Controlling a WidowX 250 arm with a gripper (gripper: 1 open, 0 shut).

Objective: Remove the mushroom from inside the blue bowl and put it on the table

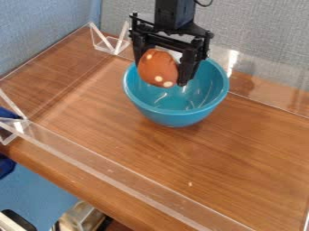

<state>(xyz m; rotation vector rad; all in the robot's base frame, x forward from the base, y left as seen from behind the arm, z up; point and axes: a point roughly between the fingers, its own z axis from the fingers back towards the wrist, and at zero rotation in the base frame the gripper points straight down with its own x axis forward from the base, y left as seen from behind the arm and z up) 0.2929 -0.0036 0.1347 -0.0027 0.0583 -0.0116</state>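
The back rim of the blue bowl is partly hidden behind the gripper and the mushroom, whose stem cannot be made out, while the arm is cut off by the top edge and the dark blue object by the left.

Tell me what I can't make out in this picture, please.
All in the camera view:
- Mushroom: its stem; I cannot pick it out at this size.
- Robot arm: its upper part, cut off by the top edge.
- Bowl: its underside, hidden by its own wall.
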